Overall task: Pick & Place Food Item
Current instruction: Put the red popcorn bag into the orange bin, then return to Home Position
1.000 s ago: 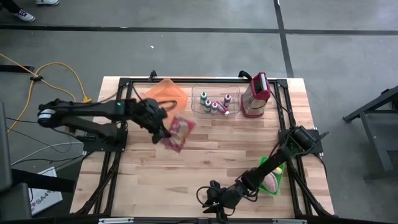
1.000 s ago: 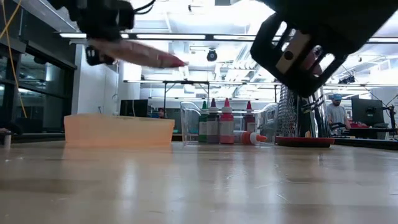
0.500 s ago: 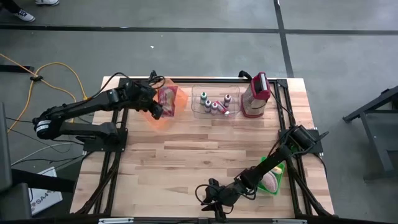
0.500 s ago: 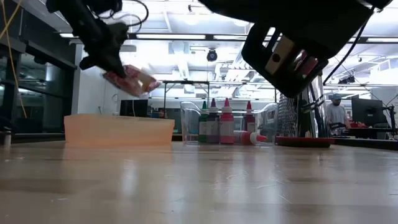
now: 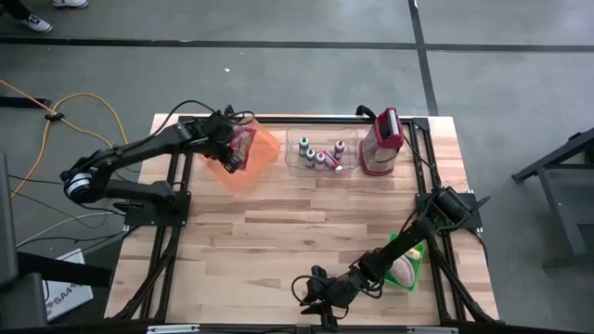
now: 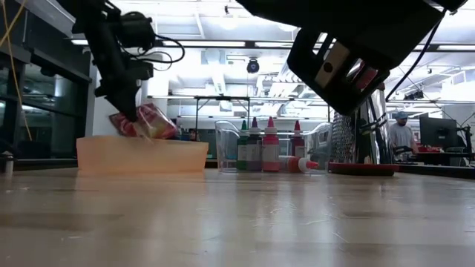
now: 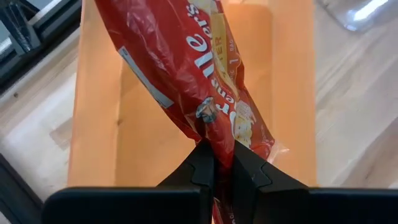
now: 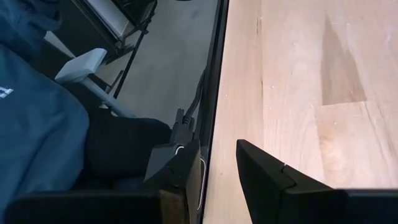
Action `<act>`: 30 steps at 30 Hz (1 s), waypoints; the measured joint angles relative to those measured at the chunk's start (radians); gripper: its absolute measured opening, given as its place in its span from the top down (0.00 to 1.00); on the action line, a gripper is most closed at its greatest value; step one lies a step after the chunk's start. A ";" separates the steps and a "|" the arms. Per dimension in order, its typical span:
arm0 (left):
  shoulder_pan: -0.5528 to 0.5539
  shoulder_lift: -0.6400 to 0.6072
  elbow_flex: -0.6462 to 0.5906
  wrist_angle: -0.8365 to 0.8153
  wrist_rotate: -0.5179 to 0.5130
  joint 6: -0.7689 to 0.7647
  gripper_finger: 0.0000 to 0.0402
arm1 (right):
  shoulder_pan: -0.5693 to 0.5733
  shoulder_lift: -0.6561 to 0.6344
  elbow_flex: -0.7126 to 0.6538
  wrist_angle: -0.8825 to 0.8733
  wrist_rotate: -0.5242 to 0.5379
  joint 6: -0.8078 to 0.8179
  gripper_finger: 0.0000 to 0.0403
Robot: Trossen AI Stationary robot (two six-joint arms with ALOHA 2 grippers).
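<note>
A red snack bag (image 5: 244, 145) hangs over the orange bin (image 5: 263, 155) at the table's far left, with my left gripper (image 5: 230, 154) shut on it. In the low view the bag (image 6: 148, 122) sits just above the bin's rim (image 6: 141, 141), under the gripper (image 6: 128, 104). Whether the bag touches the bin, I cannot tell. My right gripper (image 5: 311, 292) waits near the table's front edge; its fingers (image 8: 186, 163) stand apart with nothing between them. My left gripper pinches the bag's near end (image 7: 214, 134) between its two fingers. The fingers (image 7: 202, 168) come from above, slanting down toward the bin. The bag stretches away from the fingers, tilted, over the bin's floor (image 7: 155, 149).
A clear box of small bottles (image 5: 320, 153) and a red-and-white grater (image 5: 381, 141) stand along the far edge, right of the bin. A green tray holding a food item (image 5: 408, 266) sits at the near right. A person in blue (image 8: 37, 143) is beyond the front edge.
My left gripper has carried the bag from the table's left middle toward the far edge, to above the orange bin, and has tipped downward. The bag, held roughly level before, now is moderately tilted above the bin. My right gripper has kept still.
</note>
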 joint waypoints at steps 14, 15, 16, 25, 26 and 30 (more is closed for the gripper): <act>0.020 0.051 0.000 -0.013 0.112 0.101 0.90 | 0.000 0.000 0.000 -0.001 0.025 -0.009 0.77; 0.020 0.051 0.000 -0.016 0.112 0.102 0.89 | 0.000 0.000 0.000 -0.001 0.025 -0.009 0.77; 0.020 0.051 0.000 -0.017 0.112 0.102 0.86 | -0.001 0.000 0.000 -0.001 0.025 -0.009 0.77; 0.020 0.051 0.000 -0.018 0.107 0.102 0.69 | -0.001 0.000 0.000 -0.001 0.025 -0.009 0.77; 0.020 0.051 0.000 -0.016 0.106 0.102 0.68 | -0.001 0.000 0.000 -0.001 0.025 -0.009 0.77; 0.020 0.051 0.000 -0.004 0.105 0.102 0.67 | -0.001 0.000 0.000 -0.001 0.025 -0.009 0.77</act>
